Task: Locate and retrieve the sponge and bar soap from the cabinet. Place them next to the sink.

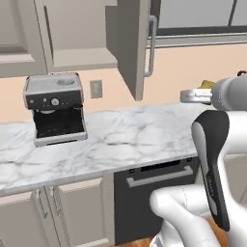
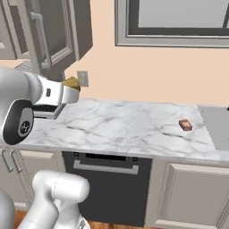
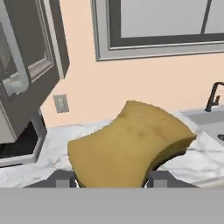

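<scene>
While your gripper (image 3: 112,180) squeezes the sponge (image 3: 130,142) between its two fingers, up above the counter (image 2: 129,123), the soap (image 2: 185,125) lies far off beside the sink (image 2: 218,125).

A coffee machine (image 1: 55,108) stands on the marble bench (image 1: 125,140), left of the cabinet (image 1: 137,46) door hanging open. Right of that door, a sliver of the sponge (image 1: 207,84) shows above the arm's wrist.
</scene>
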Available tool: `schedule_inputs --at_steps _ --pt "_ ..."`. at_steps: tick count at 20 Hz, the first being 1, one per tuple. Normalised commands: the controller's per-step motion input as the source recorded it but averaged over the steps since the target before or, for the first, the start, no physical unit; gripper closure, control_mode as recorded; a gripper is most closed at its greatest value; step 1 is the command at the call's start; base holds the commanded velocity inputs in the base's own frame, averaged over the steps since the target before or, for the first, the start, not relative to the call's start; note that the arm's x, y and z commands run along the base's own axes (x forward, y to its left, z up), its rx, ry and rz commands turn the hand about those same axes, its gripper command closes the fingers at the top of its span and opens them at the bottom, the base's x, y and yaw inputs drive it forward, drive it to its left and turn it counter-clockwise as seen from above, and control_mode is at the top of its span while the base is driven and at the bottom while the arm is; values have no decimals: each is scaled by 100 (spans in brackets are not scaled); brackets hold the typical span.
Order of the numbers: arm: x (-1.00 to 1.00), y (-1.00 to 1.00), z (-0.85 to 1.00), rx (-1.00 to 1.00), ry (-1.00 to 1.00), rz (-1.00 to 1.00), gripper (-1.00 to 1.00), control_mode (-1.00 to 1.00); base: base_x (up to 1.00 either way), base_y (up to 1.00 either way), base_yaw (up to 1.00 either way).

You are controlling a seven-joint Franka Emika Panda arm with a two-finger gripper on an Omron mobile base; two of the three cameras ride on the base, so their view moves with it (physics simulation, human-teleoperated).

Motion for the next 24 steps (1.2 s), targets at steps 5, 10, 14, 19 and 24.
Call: schedule_inputs --at_steps 5,10,14,19,24 --pt "0 0 0 0 0 0 100 100 51 -62 0" --pt "0 0 0 0 0 0 100 100 52 -72 0" --pt "0 0 0 0 0 0 100 100 51 -80 0" --pt "0 0 0 0 0 0 100 100 53 -74 0" --pt "0 0 0 0 0 0 100 100 41 -58 -2"
